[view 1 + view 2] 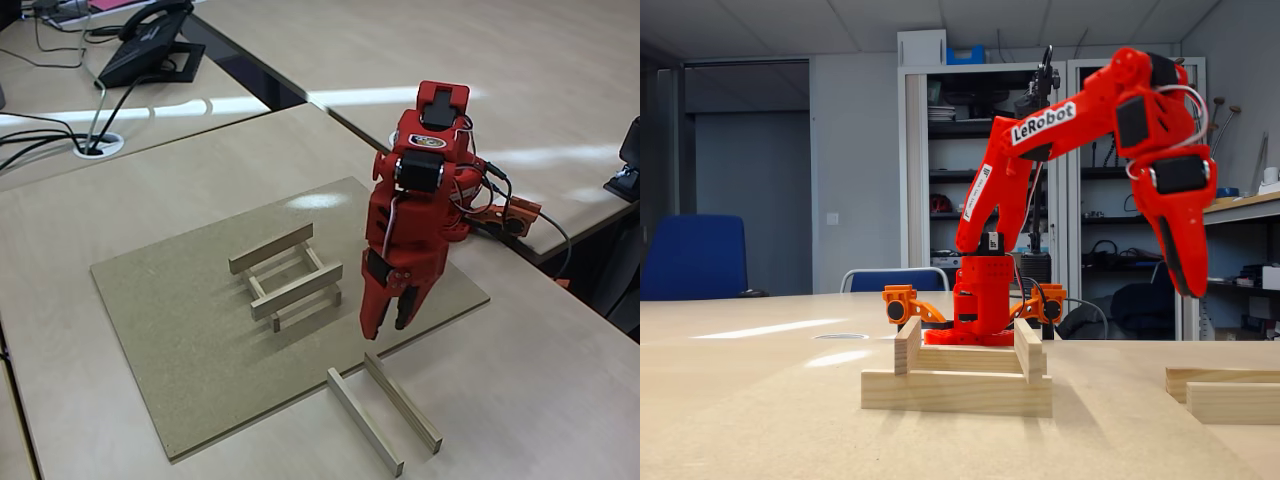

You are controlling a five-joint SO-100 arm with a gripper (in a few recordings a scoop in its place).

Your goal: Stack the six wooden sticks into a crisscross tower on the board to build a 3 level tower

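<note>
1. Two loose sticks (383,417) lie side by side on the pale surface (540,380), just off the board's near edge in a fixed view; the other fixed view shows them at the right edge (1225,393).
2. Above them hangs the red pincer (392,322), pointing down, its jaws partly open and holding nothing.
3. Judged from this, two levels are done and the third is in hand: the next move calls for opening wider, dropping onto one loose stick and gripping it near its middle.
4. Farther back, mid-board (160,320), stands the tower (286,275): four pale square bars, two across two, open in the centre and level.
</note>
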